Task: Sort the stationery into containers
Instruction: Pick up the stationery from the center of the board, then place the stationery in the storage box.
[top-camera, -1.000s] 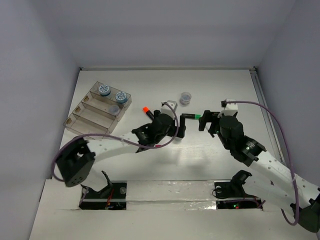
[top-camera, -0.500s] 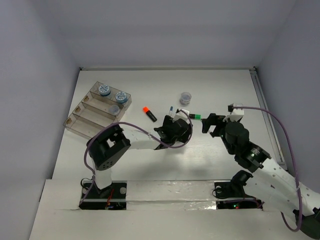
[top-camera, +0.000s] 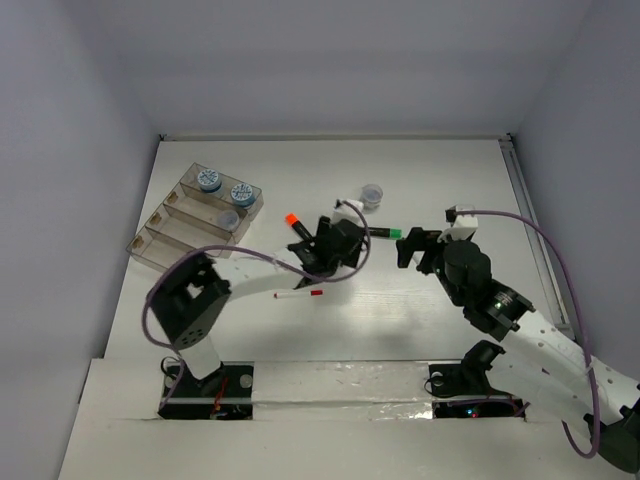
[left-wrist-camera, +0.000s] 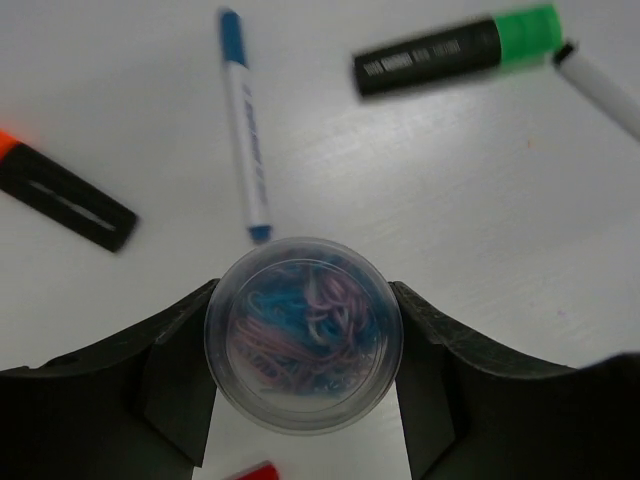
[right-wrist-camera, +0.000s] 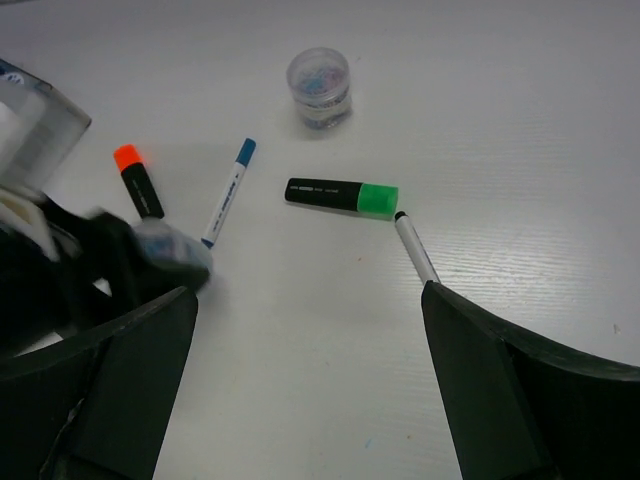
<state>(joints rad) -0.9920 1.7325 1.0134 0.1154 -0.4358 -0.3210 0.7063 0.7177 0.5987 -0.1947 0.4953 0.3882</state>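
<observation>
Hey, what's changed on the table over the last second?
The left pincer shut on a clear jar of coloured bits. The right pincer stayed open; the green highlighter, orange highlighter and far jar did not move.

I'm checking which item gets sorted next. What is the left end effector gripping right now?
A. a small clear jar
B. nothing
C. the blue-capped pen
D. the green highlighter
A: in the left wrist view, the left end effector has its fingers closed against both sides of the jar, while the green highlighter and blue-capped pen lie loose beyond it.
</observation>
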